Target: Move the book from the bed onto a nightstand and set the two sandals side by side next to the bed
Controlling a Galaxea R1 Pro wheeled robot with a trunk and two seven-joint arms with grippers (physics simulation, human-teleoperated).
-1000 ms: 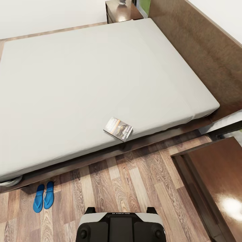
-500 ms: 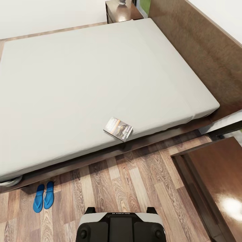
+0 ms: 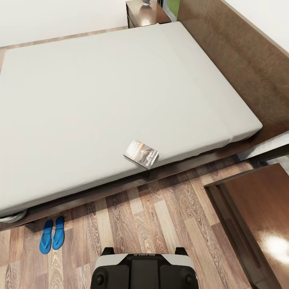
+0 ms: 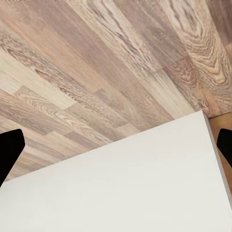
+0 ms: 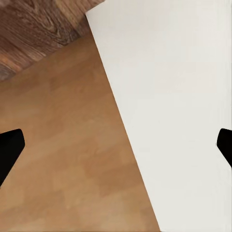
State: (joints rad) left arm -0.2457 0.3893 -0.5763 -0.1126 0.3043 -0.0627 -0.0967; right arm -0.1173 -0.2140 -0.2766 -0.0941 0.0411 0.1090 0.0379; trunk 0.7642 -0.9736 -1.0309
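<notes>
No change across the last second: head view identical, base parked. Book [image 3: 141, 153] lies on the bed [image 3: 100, 100] at the mattress's near edge, lower centre. Sandals [image 3: 52, 235] sit side by side on the floor [image 3: 160, 216], lower left, by the bed frame. Nightstand [image 3: 257, 212] lower right. Left tool [image 4: 116, 145] and right tool [image 5: 116, 145] both spread wide, empty. Judgement: sandals done, book pending.

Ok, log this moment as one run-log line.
book: on bed, near edge | sandals: paired on floor beside bed | left claw: open, empty | right claw: open, empty
</notes>
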